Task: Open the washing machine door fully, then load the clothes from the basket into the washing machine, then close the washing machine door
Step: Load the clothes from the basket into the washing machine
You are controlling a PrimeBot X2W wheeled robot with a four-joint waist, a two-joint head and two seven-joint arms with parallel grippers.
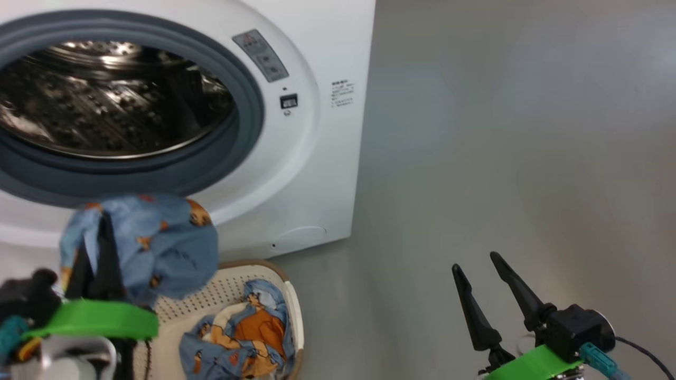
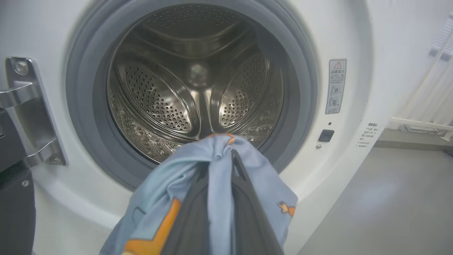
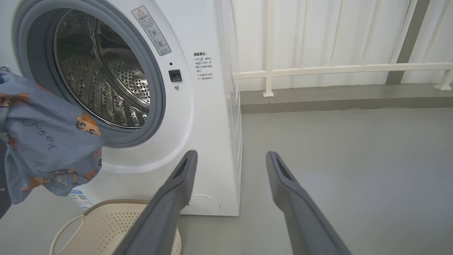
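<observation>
My left claw point(image 2: 224, 166) is pressed together on a soft light blue cloth garment with orange and brown cartoon figures point(image 2: 166, 191). The cloth hangs bunched over my dark fingers, so only one finger's tip pokes out and the other is hidden. The folds hide most of the cartoon figures. Just below it on the floor sits the small cream plastic basket full of little holes, with a brown woven-look rim point(image 1: 293, 301). The picture edge cuts it off. A second crumpled blue and orange piece point(image 1: 237, 338) lies inside it. My right claw point(image 1: 474, 262) is off to the side over the smooth grey floor point(image 1: 501, 158), with its two long dark fingers spread wide and nothing between them. Just past the cloth stands the big white boxy washing machine point(image 1: 327, 158). Its round mouth is open, ringed by a thick grey rubber seal point(image 2: 85, 106). Inside is the shiny steel drum dotted with holes point(image 2: 159, 102). The round door point(image 2: 12, 212) is swung out; I see only a black slice of it beside a shiny metal hinge point(image 2: 28, 106). Small labels on the front are too tiny to read. Far behind is a white railing point(image 3: 336, 69).
</observation>
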